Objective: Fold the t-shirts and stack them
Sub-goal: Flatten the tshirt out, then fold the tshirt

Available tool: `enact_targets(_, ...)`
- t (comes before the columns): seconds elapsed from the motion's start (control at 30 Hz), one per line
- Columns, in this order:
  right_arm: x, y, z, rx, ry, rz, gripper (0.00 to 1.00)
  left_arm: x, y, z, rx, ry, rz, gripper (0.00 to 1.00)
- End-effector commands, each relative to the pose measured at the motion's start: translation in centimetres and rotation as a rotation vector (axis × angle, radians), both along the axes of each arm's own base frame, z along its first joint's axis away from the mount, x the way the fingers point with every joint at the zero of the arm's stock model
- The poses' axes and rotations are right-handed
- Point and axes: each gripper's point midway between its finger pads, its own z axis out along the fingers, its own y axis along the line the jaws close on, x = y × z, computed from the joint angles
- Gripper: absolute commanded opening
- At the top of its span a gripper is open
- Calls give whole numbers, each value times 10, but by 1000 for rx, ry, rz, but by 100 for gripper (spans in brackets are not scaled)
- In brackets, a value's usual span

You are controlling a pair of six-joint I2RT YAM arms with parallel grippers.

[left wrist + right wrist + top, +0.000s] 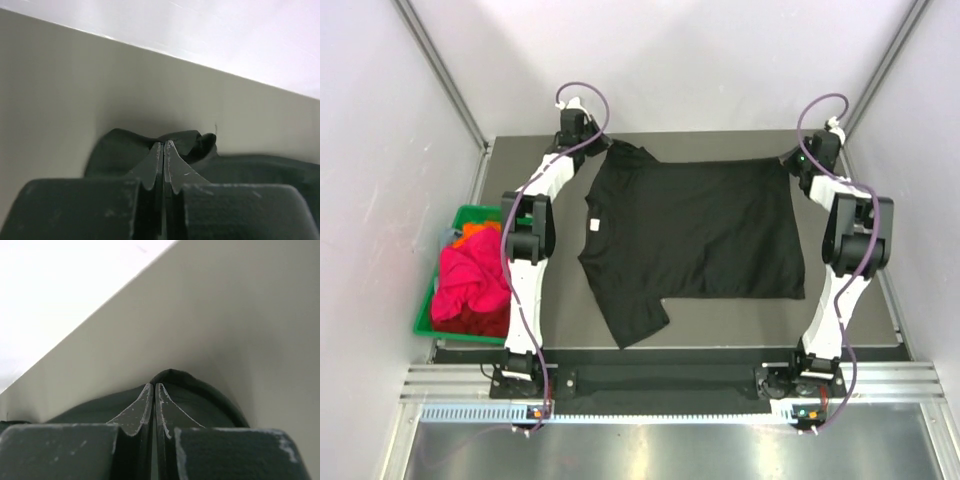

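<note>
Seen from above, a black t-shirt [695, 225] lies spread flat toward the table's [740, 325] far edge, its far corners pinched by the left gripper [592, 138] and the right gripper [796, 160], while the left wrist view shows closed fingers [155, 165] clamping bunched black cloth, and the right wrist view shows the same grip.

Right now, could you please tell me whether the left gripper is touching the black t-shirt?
Touching. The left wrist view shows the left gripper, jaws shut, pinching a bunched fold of the black t-shirt.
</note>
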Motion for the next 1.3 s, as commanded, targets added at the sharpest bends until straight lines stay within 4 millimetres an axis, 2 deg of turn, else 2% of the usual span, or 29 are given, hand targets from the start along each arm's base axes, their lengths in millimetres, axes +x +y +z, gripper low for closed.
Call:
enact_targets(0.0, 37, 19, 42, -30, -143, 66, 0, 30, 11, 63, -38, -199, 18, 0)
enact_targets(0.07, 48, 23, 35, -28, -140, 72, 0, 37, 14, 55, -58, -195, 26, 0)
enact_targets(0.17, 52, 21, 22, -30, -124, 59, 0, 37, 15, 43, -72, -168, 22, 0)
enact_targets(0.27, 51, 19, 14, -44, -104, 52, 0, 31, 15, 41, -72, -147, 19, 0)
enact_targets(0.3, 50, 17, 13, -50, -96, 52, 0, 28, 16, 46, -71, -142, 20, 0)
enact_targets(0.37, 47, 13, 15, -77, -91, 51, 0, 22, 18, 46, -72, -124, 29, 0)
enact_targets(0.4, 44, 10, 13, -83, -75, 40, 0, 15, 19, 52, -71, -103, 30, 0)
enact_targets(0.43, 39, 8, 14, -86, -68, 32, 0, 9, 19, 45, -69, -75, 31, 0)
enact_targets(0.47, 36, 3, 14, -86, -62, 25, 0, 6, 22, 46, -66, -64, 47, 0)
enact_targets(0.5, 34, 1, 14, -84, -60, 20, 0, 2, 26, 56, -59, -67, 66, 0)
enact_targets(0.53, 29, 0, 15, -81, -57, 22, 0, -6, 29, 42, -44, -16, 81, 0)
enact_targets(0.6, 26, 0, 18, -81, -62, 37, 0, -14, 33, 45, -36, 5, 92, 0)
enact_targets(0.63, 23, 0, 19, -85, -63, 46, 0, -20, 33, 38, -30, 31, 89, 0)
enact_targets(0.77, 10, -2, 25, -68, -76, 60, 0, -40, 31, 44, -53, 61, 81, 0)
enact_targets(0.8, 7, -3, 25, -70, -77, 58, 0, -45, 31, 54, -59, 53, 82, 0)
enact_targets(0.87, -4, -9, 25, -70, -68, 46, 0, -55, 32, 48, -60, 91, 83, 0)
enact_targets(0.9, -8, -12, 24, -69, -60, 40, 0, -60, 32, 52, -60, 100, 82, 0)
enact_targets(1.03, -26, -18, 19, -66, -29, 39, 0, -84, 38, 42, -48, 159, 107, 0)
enact_targets(1.17, -42, -8, 7, -47, -11, 80, 0, -109, 37, 41, -59, 188, 102, 0)
enact_targets(1.2, -50, -6, -1, -42, 8, 78, 0, -120, 35, 28, -54, 228, 98, 0)
enact_targets(1.27, -56, -8, -6, -44, 19, 73, 0, -133, 35, 24, -48, 241, 101, 0)
